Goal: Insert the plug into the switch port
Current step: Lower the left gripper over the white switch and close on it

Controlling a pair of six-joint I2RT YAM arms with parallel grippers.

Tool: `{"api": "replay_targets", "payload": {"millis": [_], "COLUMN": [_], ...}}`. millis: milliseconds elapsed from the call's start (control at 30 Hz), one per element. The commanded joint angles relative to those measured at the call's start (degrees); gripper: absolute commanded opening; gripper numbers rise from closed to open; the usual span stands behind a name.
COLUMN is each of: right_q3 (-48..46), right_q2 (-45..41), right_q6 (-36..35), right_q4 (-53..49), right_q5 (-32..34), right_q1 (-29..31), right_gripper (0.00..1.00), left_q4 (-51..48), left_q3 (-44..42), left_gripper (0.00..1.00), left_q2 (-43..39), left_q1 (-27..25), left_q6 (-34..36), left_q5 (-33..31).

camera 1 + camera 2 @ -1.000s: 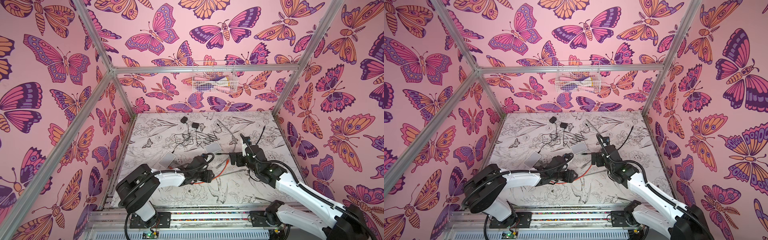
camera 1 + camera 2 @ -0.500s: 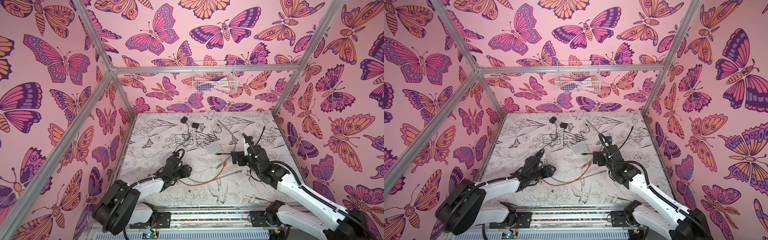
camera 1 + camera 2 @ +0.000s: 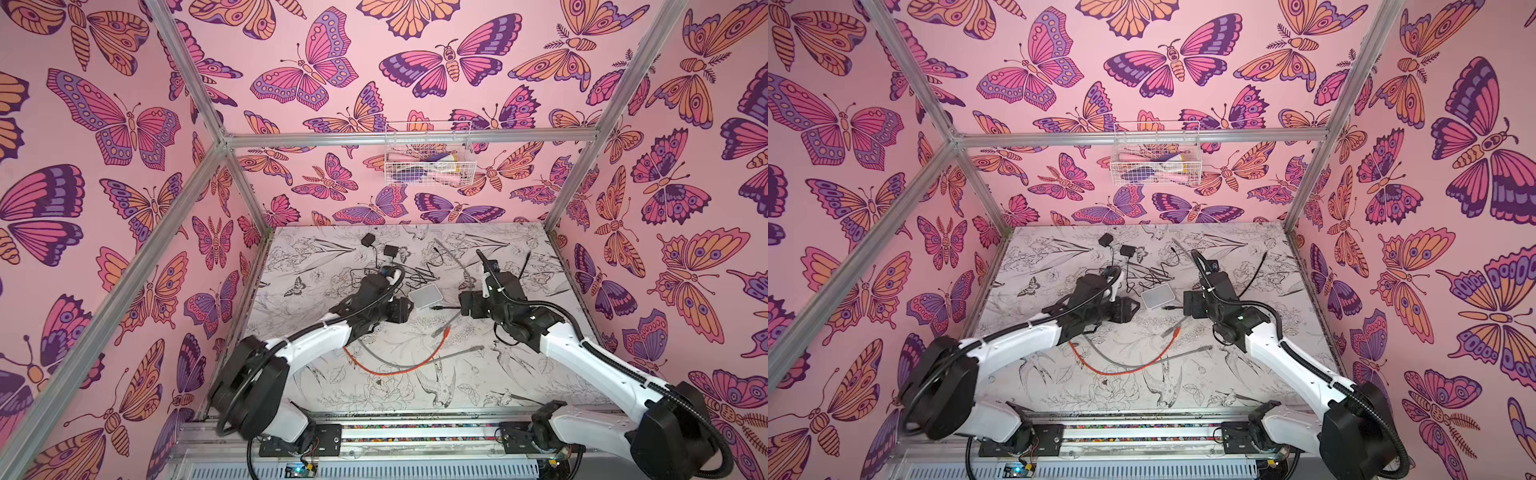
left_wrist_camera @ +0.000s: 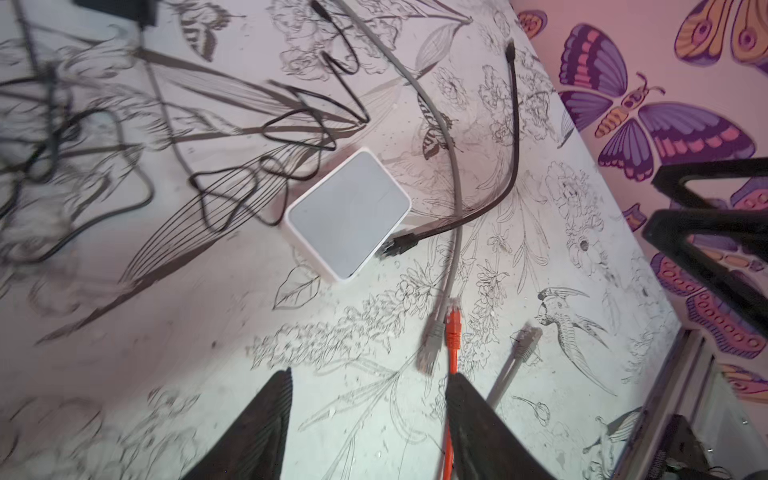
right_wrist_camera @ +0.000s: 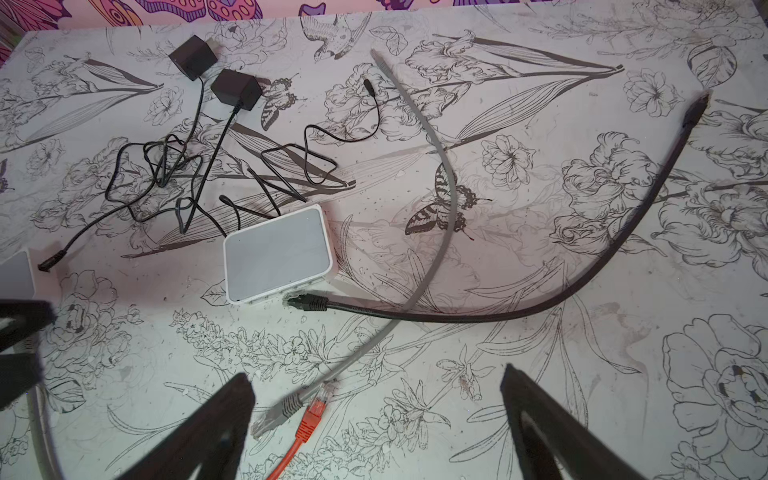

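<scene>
Plug (image 5: 305, 302) of the black cable (image 5: 540, 309) lies on the bench (image 5: 602, 374) just beside the switch (image 5: 277, 255), its long axis slanting along the switch's edge. The cable trails toward the right claw (image 5: 374, 374), wide open and empty, nearer than the half-open, empty left claw (image 4: 369, 374).

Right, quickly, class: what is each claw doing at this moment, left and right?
Left claw: open, holding nothing.
Right claw: open wide, holding nothing.
</scene>
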Motion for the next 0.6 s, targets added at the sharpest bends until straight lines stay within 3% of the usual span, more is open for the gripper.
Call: {"api": "replay_targets", "payload": {"millis": [0, 133, 400, 567], "right_q3": [1.2, -0.4, -3.5, -5.0], "right_q2": [-1.8, -4.3, -7.2, -8.7], "right_q6": [0.1, -1.1, -2.7, -3.8], "right_q4": [-1.5, -2.1, -1.0, 0.2], "right_q5": [-0.7, -1.7, -5.3, -7.8], "right_q1": [-1.2, -2.2, -3.8, -4.1], "right_gripper": [0.95, 1.00, 0.99, 0.99], "left_q4": [-5.9, -11.9, -24.3, -28.3], "left_q3": [5.9, 15.5, 34.6, 40.2], "left_gripper": [0.64, 0.66, 0.71, 0.76], "left_q2": [8.0, 15.8, 29.6, 33.9], "left_q1": [-1.2, -1.2, -0.2, -0.3], "left_q6": [10.5, 15.6, 23.2, 27.6], "left_q5": [0.1, -1.5, -3.0, -3.4]}}
